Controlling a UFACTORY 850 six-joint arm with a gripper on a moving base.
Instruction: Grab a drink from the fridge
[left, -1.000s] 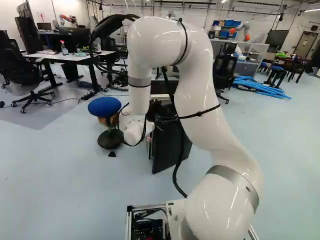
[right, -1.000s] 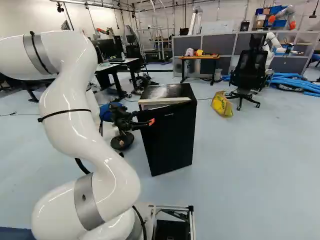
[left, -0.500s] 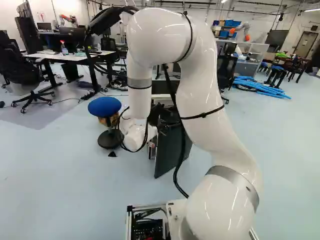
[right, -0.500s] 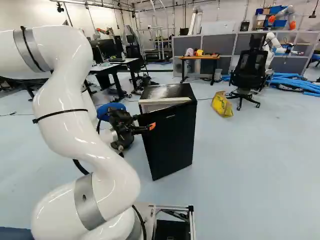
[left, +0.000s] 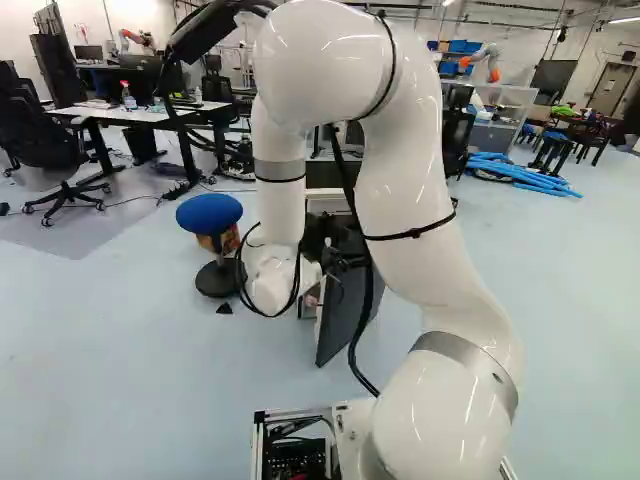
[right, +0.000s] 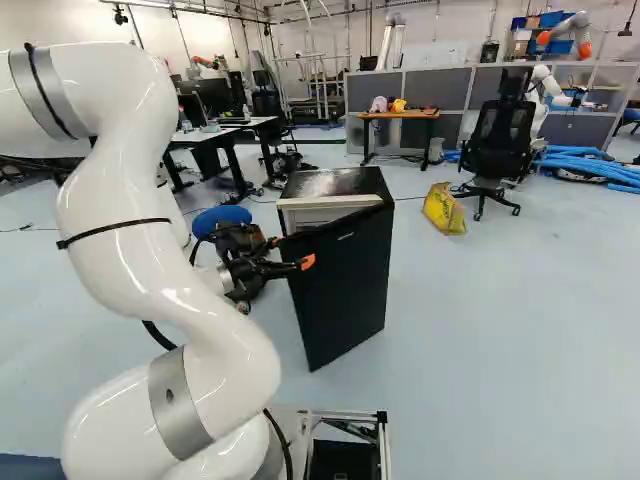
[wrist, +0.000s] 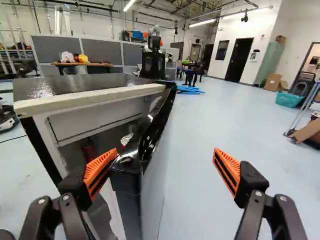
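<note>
In the right base view my gripper (right: 292, 253) is at the free edge of the black fridge door (right: 345, 285), left of the fridge top (right: 335, 182). The door stands partly open. Seen from the wrist, the gripper (wrist: 165, 167) has its fingers wide apart, with the door (wrist: 161, 145) between them; one orange pad (wrist: 100, 167) is by the door's edge on its inner side, the other is well clear of its outer face. Inside the fridge (wrist: 90, 118), a dark red item (wrist: 89, 149) and something shiny (wrist: 127, 139) show partly; whether they are drinks I cannot tell.
A blue-topped stool (left: 209, 213) stands beside the arm and fridge. A yellow bag (right: 443, 208) and an office chair (right: 498, 140) are beyond the fridge to its right. Desks (left: 140, 112) and another robot (right: 545, 85) are farther back.
The fridge door has swung wider, its free edge coming nearer the base. My arm has drawn back, with the gripper staying at that edge. The base has not moved.
</note>
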